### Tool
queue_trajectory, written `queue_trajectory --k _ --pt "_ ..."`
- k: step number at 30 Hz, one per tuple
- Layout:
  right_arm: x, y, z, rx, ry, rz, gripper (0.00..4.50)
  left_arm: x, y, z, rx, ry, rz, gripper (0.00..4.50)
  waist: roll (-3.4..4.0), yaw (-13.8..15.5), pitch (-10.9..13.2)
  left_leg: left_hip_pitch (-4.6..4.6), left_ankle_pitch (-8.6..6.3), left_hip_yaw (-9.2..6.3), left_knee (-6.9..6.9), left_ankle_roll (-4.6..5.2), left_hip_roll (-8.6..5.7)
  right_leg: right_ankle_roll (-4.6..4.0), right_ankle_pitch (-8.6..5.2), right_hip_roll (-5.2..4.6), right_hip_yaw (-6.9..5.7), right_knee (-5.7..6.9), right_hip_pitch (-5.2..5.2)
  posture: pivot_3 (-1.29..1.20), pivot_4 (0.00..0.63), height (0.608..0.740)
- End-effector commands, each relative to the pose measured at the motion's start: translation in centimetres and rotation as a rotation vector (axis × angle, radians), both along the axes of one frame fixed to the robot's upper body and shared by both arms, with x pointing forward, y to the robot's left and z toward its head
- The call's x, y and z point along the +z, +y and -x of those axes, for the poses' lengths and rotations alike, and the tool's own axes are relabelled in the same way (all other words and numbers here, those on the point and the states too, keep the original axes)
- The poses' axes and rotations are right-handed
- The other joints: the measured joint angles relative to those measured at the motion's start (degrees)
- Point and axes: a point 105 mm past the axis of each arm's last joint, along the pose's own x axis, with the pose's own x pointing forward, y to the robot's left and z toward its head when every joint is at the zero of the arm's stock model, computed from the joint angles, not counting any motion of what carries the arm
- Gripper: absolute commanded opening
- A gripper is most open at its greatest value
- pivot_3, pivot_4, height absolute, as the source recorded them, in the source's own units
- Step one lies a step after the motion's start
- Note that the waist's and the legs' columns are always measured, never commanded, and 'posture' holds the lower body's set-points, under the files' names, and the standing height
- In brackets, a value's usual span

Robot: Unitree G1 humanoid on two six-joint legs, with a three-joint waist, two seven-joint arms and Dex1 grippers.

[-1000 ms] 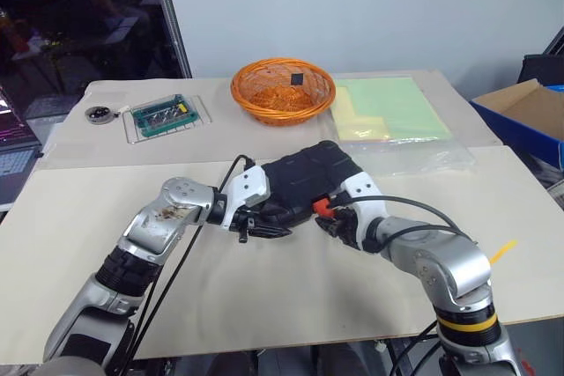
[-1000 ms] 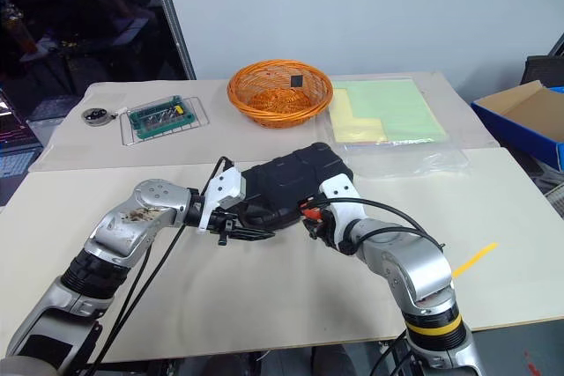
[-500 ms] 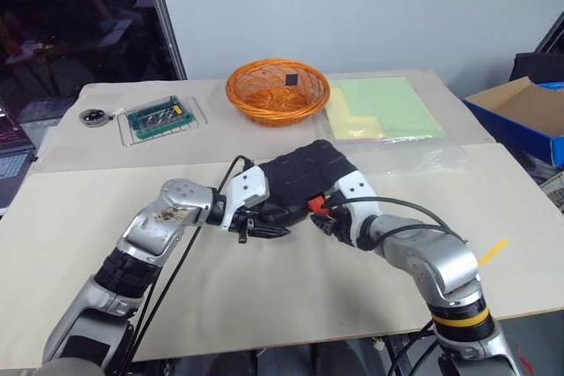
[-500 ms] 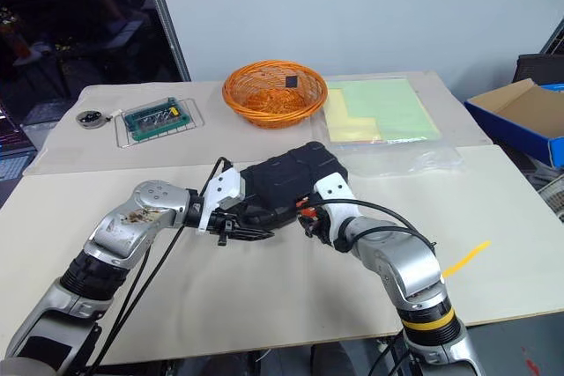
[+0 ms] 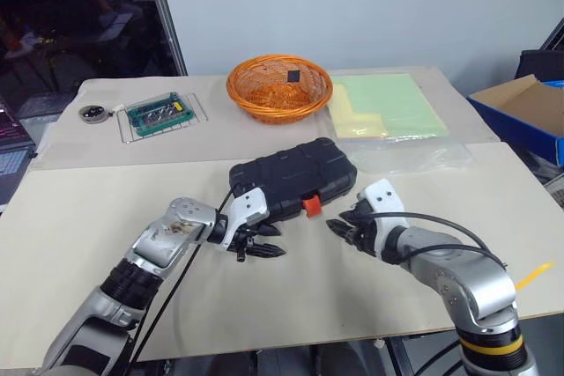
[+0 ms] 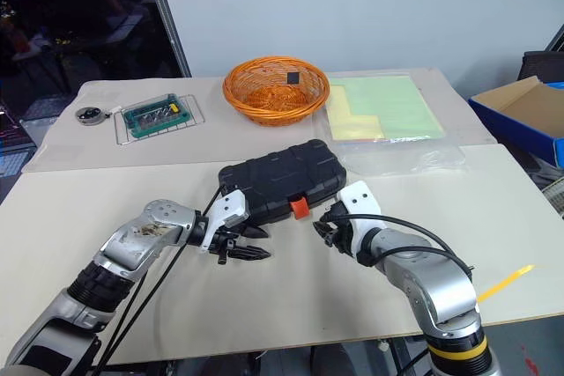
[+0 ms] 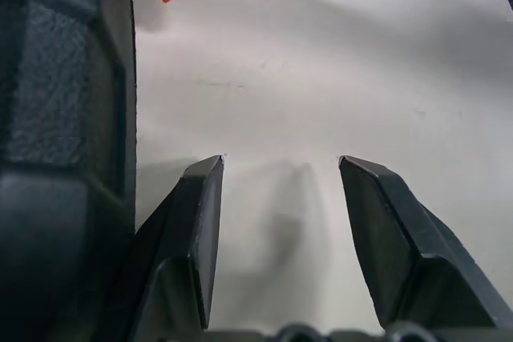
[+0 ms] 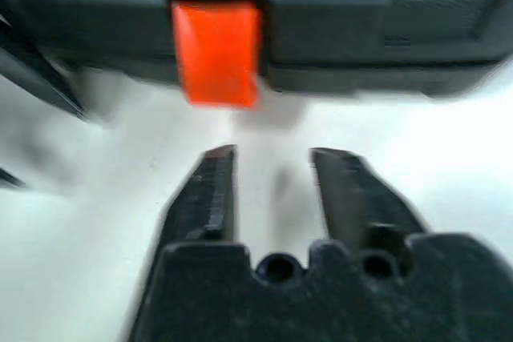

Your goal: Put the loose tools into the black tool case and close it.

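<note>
Nearest the table's (image 5: 79,288) front edge, the left gripper (image 5: 264,246) has its fingers spread and empty, beside the black tool case (image 5: 291,178). The right gripper (image 5: 342,228), fingers slightly parted and holding nothing, faces the orange latch (image 5: 311,206). The case lies closed mid-table. No readable writing shows. Farther back sits the orange basket (image 5: 280,87).

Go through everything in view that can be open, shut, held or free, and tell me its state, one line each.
black tool case: lid shut, lying flat on the table, held by neither gripper.
orange latch: on the case's front edge; fastened or not, cannot tell.
left gripper: open, empty, beside the case.
right gripper: fingers apart, empty, just short of the latch.
orange wicker basket: upright, small dark item inside.
</note>
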Motion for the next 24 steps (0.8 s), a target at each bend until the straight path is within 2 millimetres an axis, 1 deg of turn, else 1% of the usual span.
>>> queue_trajectory --k 1,2,5,6,8,9,13,14,19,21,24 --pt "1.5 1.0 -0.6 0.028 -0.052 -0.02 0.3 3.8 -0.6 0.3 -0.035 -0.023 0.155 2.47 -0.01 0.1 0.0 -0.04 0.0 0.0 0.0 0.0 -0.01 -0.17 0.11 -0.01 0.0 -0.01 -0.03 0.0 0.15 0.74" --pt "1.6 1.2 -0.8 0.032 -0.054 -0.024 0.02 4.7 -0.8 1.0 -0.07 -0.005 0.208 2.47 -0.03 0.0 0.0 -0.09 0.0 0.01 0.01 0.0 -0.02 -0.19 0.13 -0.02 -0.01 -0.02 -0.07 0.0 0.15 0.74" --pt "1.7 1.7 -1.2 0.045 -0.062 -0.029 0.02 8.0 -0.8 2.5 -0.142 0.043 0.364 2.47 -0.04 0.0 0.0 -0.19 0.0 -0.02 0.0 0.0 0.01 -0.21 0.15 -0.01 -0.05 -0.03 -0.17 0.0 0.15 0.74" --pt "1.8 1.8 -1.3 0.049 -0.064 -0.03 0.02 9.0 -0.7 2.7 -0.145 0.049 0.404 2.47 -0.04 0.0 0.0 -0.2 0.0 -0.03 -0.01 0.0 0.01 -0.22 0.15 -0.01 -0.07 -0.02 -0.18 0.0 0.15 0.74" --pt "1.8 2.0 -1.5 0.054 -0.067 -0.031 0.02 9.7 -0.6 1.5 -0.075 0.017 0.424 2.47 -0.04 0.0 0.0 -0.2 0.0 -0.05 -0.02 0.0 0.0 -0.22 0.15 -0.01 -0.09 -0.03 -0.18 0.0 0.15 0.74" --pt "1.8 2.1 -1.6 0.056 -0.069 -0.03 0.02 9.6 -0.6 0.9 -0.041 -0.009 0.413 2.47 -0.05 0.1 0.0 -0.2 0.0 -0.05 -0.01 0.0 -0.01 -0.22 0.15 -0.02 -0.09 -0.02 -0.18 0.0 0.15 0.74" --pt "1.7 2.3 -1.7 0.061 -0.069 -0.025 0.02 7.5 -0.3 -2.6 0.131 -0.118 0.28 2.47 -0.04 0.1 0.0 -0.07 0.0 -0.02 0.02 0.0 -0.06 -0.19 0.17 -0.02 -0.07 -0.03 -0.04 0.0 0.15 0.74" --pt "1.7 2.3 -1.7 0.063 -0.07 -0.021 0.02 7.2 -0.2 -3.1 0.156 -0.127 0.263 2.47 -0.05 0.1 0.0 -0.04 0.0 -0.02 0.02 0.0 -0.07 -0.19 0.17 -0.01 -0.06 -0.02 -0.02 0.0 0.15 0.74" --pt "1.8 2.5 -2.5 0.046 -0.076 -0.017 0.02 4.2 0.1 -3.2 0.157 -0.104 0.108 2.47 -0.05 0.0 0.0 -0.09 0.0 -0.02 -0.01 0.0 -0.04 -0.22 0.19 0.03 -0.07 -0.01 -0.11 0.0 0.15 0.74" --pt "1.7 2.5 -3.2 0.026 -0.079 -0.016 0.02 3.4 0.2 -3.1 0.151 -0.094 0.071 2.47 -0.04 -0.1 0.0 -0.07 0.0 -0.01 -0.01 0.0 -0.06 -0.23 0.19 0.0 -0.04 0.0 -0.1 0.0 0.15 0.74" --pt "1.5 2.6 -4.1 0.004 -0.087 -0.017 0.02 2.7 0.2 -2.8 0.143 -0.076 0.053 2.47 -0.05 -0.4 0.0 0.13 0.0 0.04 0.0 0.0 -0.02 -0.26 0.22 0.02 -0.02 0.0 0.07 0.0 0.15 0.74"
